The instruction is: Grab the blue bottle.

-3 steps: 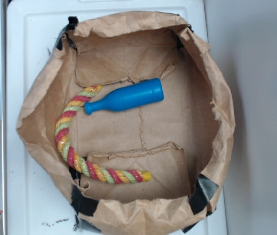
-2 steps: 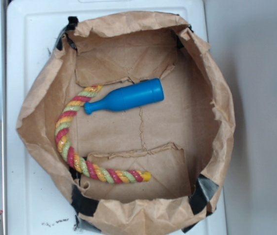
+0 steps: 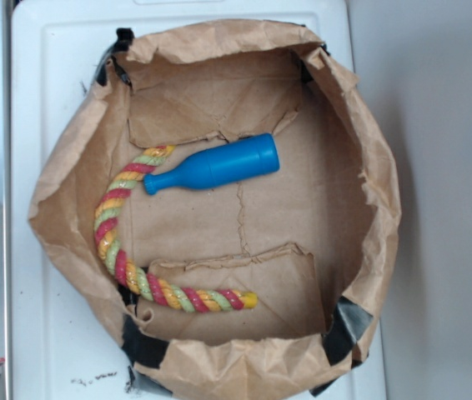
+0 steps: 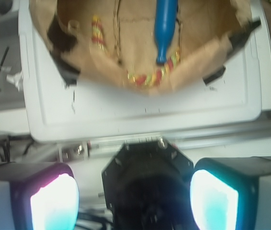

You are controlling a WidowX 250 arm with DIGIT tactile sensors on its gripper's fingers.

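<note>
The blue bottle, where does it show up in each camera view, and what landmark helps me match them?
Exterior: the blue bottle lies centre-left, neck pointing left.
Wrist: top centre-right, neck pointing down.
Shared landmark: the rope curving by its neck, seen below the neck in the wrist view.

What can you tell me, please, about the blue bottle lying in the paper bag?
The blue bottle is a small, solid bright-blue toy, apparently plastic, unlabelled, with a cylindrical body narrowing to a thin neck and flared lip. It lies on its side, untouched, on the brown paper bag floor, neck pointing toward the twisted rope and close to its upper end.
</note>
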